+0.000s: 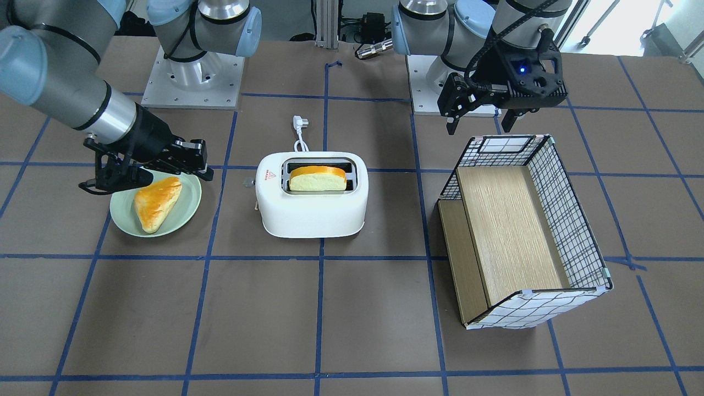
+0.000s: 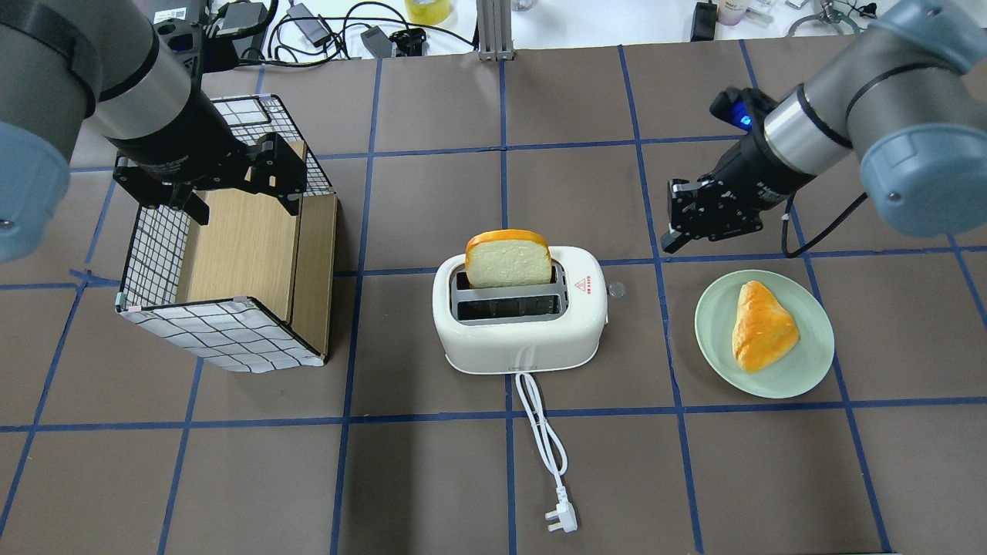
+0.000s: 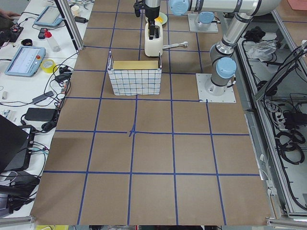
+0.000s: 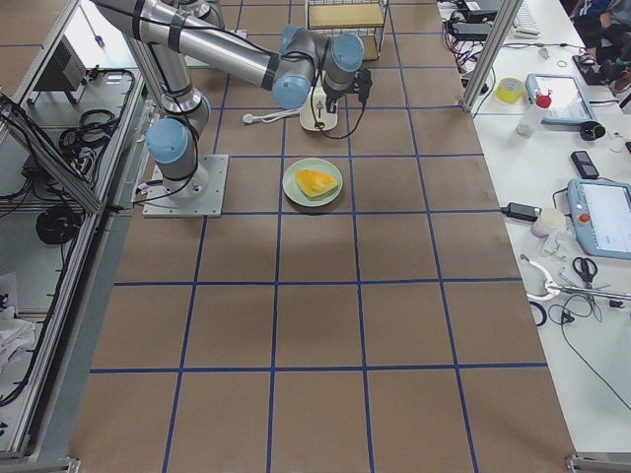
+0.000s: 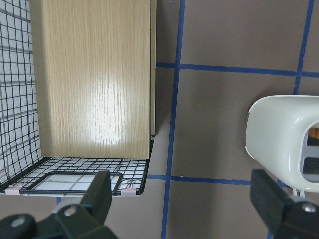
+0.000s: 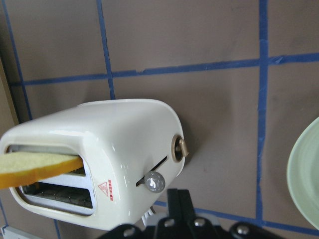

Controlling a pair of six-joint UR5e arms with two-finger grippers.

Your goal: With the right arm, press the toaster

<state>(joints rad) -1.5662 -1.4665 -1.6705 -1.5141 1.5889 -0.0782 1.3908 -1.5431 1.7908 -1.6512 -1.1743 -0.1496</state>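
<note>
The white two-slot toaster [image 2: 524, 339] stands mid-table with a bread slice [image 2: 509, 262] standing tall in its far slot. Its lever knob [image 2: 616, 290] sticks out of the end facing my right arm, and shows close in the right wrist view [image 6: 154, 182] just beyond my shut fingers. My right gripper [image 2: 672, 239] is shut and empty. It hovers a little to the right of and beyond the knob, apart from it. My left gripper [image 2: 239, 196] is open and empty over the wire basket [image 2: 224, 331].
A green plate [image 2: 802, 370] with a pastry [image 2: 762, 333] lies right of the toaster, just under my right wrist. The toaster's white cord [image 2: 540, 432] and plug [image 2: 561, 520] trail toward the robot's side. The basket lies on its side left of the toaster.
</note>
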